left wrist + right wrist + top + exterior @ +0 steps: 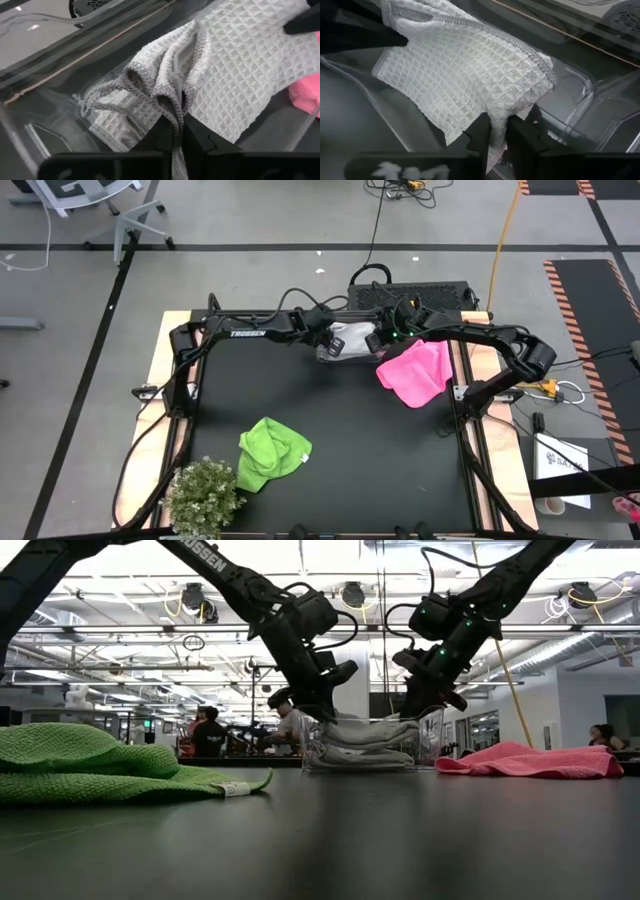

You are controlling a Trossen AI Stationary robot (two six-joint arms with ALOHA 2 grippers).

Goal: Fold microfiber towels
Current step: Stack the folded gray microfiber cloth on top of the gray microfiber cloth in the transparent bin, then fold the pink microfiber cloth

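A white waffle-weave towel (345, 340) lies bunched inside a clear plastic bin (432, 740) at the table's far middle. My left gripper (177, 142) comes to it from the left and my right gripper (499, 137) from the right; both slant down into the bin and are shut on the towel. A pink towel (415, 370) lies spread on the table just right of the bin. A lime green towel (268, 452) lies crumpled on the table near the front left. My left gripper pinches a gathered bunch of the white towel's folds (175, 117) between its two fingers, several layers together. The fingers slant down from the table's left. The towel rests on the bin's floor, slack. My right gripper pinches the white towel near a hemmed corner (496, 120) between its two fingers, slanting down from the table's right. That end is puckered at the fingers; the rest of the towel lies slack in the bin.
A small green bushy plant (203, 495) stands at the near left corner, beside the green towel. The bin's clear walls (580, 95) rise close around both grippers. Dark bare tabletop (370, 440) stretches across the middle and near right.
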